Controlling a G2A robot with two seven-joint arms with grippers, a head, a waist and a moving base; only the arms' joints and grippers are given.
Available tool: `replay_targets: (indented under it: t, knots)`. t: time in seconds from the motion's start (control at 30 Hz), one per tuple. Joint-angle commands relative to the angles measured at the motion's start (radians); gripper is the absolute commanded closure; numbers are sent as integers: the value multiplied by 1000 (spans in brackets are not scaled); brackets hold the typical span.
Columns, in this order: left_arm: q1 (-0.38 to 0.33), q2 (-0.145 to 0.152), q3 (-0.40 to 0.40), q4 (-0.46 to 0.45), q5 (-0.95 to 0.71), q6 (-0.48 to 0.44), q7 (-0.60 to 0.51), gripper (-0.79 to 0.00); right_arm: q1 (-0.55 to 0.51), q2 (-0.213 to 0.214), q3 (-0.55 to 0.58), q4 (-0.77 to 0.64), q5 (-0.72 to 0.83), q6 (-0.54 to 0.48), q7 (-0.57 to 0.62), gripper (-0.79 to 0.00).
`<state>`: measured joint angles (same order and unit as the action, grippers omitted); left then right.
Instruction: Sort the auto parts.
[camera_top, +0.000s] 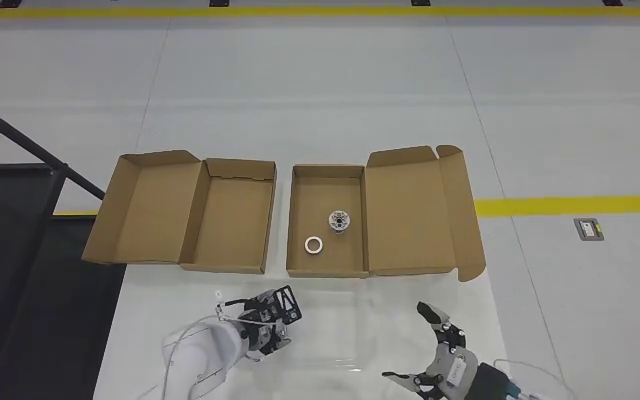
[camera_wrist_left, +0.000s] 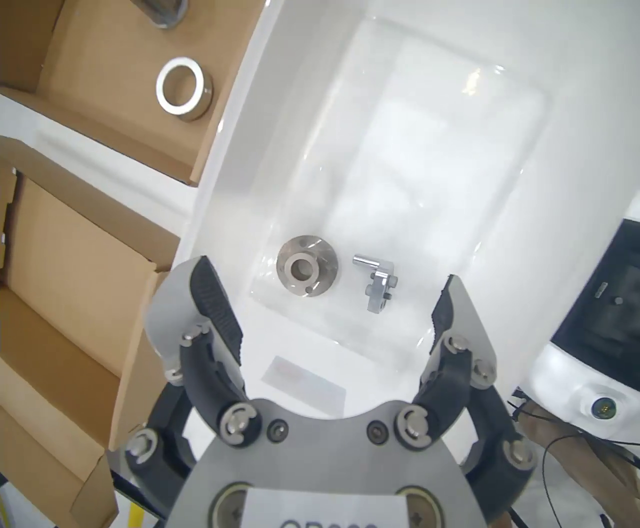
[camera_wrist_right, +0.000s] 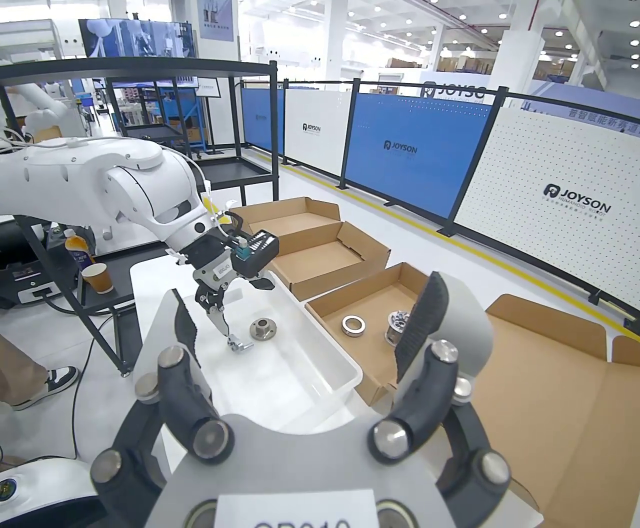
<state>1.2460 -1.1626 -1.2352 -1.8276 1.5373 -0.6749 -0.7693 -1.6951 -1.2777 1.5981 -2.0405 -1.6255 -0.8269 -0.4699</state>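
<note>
Lying ahead of released left fingers (camera_wrist_left: 215, 300), bracket (camera_wrist_left: 378, 285) judged rigid, light, slick. Pinch its flat sides; right fingers (camera_wrist_right: 420, 325) likewise released.

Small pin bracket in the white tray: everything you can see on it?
The pin bracket is a small machined piece of bright silver metal: a blocky body with a short round pin jutting sideways from one end and small screw heads on its side. It lies on the floor of the white tray, beside the flanged hub but apart from it. The left gripper hangs open well above it; no fingertip touches it.
</note>
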Motion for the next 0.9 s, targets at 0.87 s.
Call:
replay_targets:
  t: [0.87]
  knots:
    - [-214, -62, 183, 247, -39, 308, -205, -560, 0, 0, 0, 0, 0, 0, 0, -785]
